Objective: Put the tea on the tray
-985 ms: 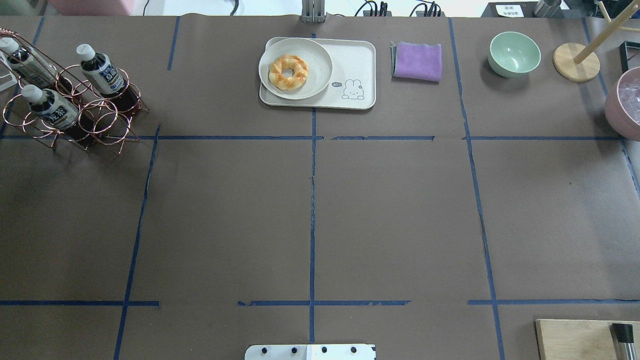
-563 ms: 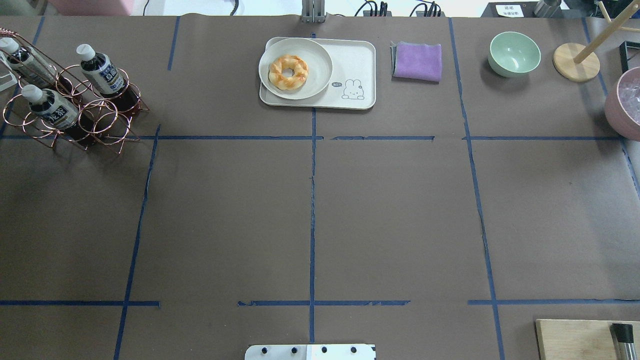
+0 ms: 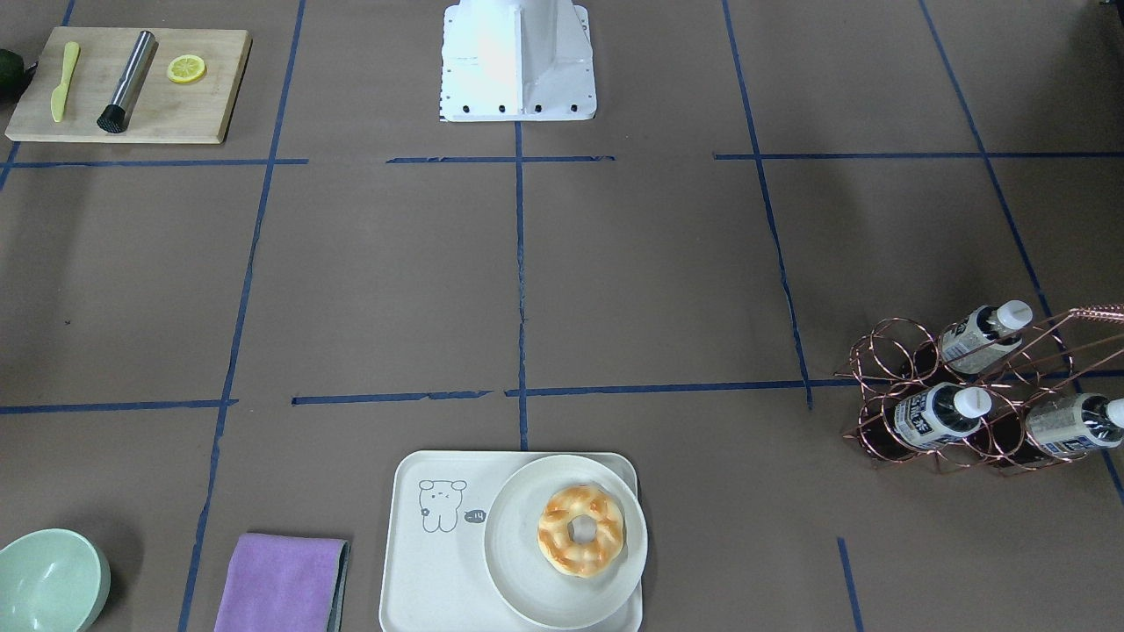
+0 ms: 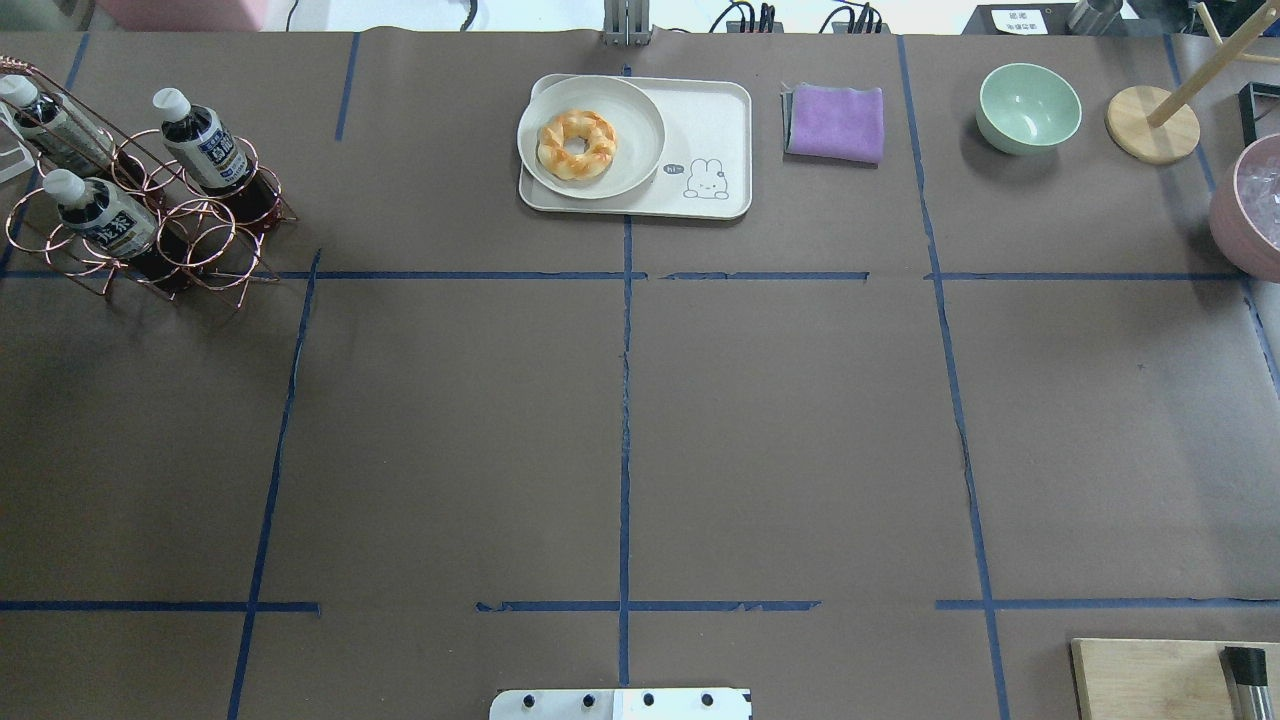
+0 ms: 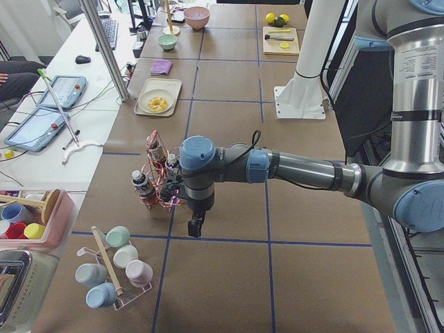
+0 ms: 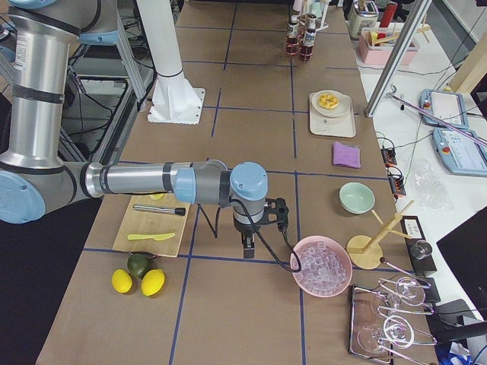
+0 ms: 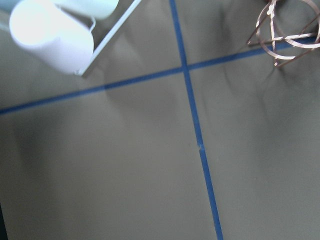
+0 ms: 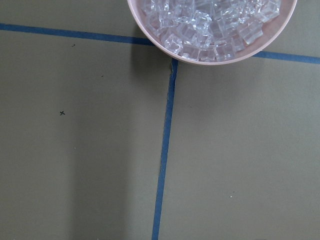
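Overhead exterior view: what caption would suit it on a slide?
Three tea bottles sit in a copper rack at left; the cream tray, holding a plate with a pastry ring, lies far centre.

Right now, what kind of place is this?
Probably a robot lab, dressed up like a café. The table marked with blue tape has a big robot arm over it, plus tea bottles in a copper rack and a doughnut.

The tea (image 4: 203, 142) was dark brown with a white cap and a pale, dark-printed label; the wire rack (image 4: 212, 238) was copper-coloured. The tray (image 4: 715, 120) was cream-white with a grey line-drawn figure. The table (image 4: 800, 420) was brown, gridded in blue tape (image 4: 625, 400); the cloth (image 4: 836, 122) purple
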You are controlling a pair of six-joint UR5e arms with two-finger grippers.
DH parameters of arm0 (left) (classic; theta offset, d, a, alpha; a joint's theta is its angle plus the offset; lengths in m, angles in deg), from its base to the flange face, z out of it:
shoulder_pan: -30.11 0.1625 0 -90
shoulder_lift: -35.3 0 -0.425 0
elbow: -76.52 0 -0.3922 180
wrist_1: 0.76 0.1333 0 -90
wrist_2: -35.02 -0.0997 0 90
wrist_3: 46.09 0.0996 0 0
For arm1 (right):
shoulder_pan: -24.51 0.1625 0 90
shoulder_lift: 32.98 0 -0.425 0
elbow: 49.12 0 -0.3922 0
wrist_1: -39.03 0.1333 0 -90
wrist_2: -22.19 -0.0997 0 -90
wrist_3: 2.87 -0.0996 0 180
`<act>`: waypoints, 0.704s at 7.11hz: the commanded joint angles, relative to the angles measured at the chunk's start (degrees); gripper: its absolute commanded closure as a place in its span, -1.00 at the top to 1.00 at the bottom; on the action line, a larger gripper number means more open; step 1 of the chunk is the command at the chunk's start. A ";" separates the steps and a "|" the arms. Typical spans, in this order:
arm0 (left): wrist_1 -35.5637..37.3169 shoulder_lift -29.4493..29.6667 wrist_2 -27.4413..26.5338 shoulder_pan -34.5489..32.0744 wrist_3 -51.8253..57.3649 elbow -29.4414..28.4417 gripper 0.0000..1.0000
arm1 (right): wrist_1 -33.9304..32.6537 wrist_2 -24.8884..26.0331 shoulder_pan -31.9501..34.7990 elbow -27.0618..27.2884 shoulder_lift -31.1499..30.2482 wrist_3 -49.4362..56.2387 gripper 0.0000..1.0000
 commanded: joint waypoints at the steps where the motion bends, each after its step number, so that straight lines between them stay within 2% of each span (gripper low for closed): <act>1: -5.12 -0.29 0.53 -0.08 -0.05 0.16 1.00 | -0.02 -0.01 0.00 0.01 0.09 0.00 1.00; 2: -5.74 0.13 0.53 0.01 0.21 0.77 1.00 | -0.02 -0.09 0.00 0.01 0.00 0.00 1.00; 3: -10.97 -0.21 0.45 0.53 -0.13 1.13 1.00 | -0.02 -0.79 0.00 -0.08 0.00 0.00 1.00; 4: -15.54 -0.73 0.53 2.28 -5.01 1.39 1.00 | -0.02 -0.88 0.00 0.01 0.00 0.00 1.00; 5: -23.51 -1.87 0.45 5.08 -14.80 1.57 1.00 | 0.07 -0.89 0.00 0.01 -0.09 0.00 1.00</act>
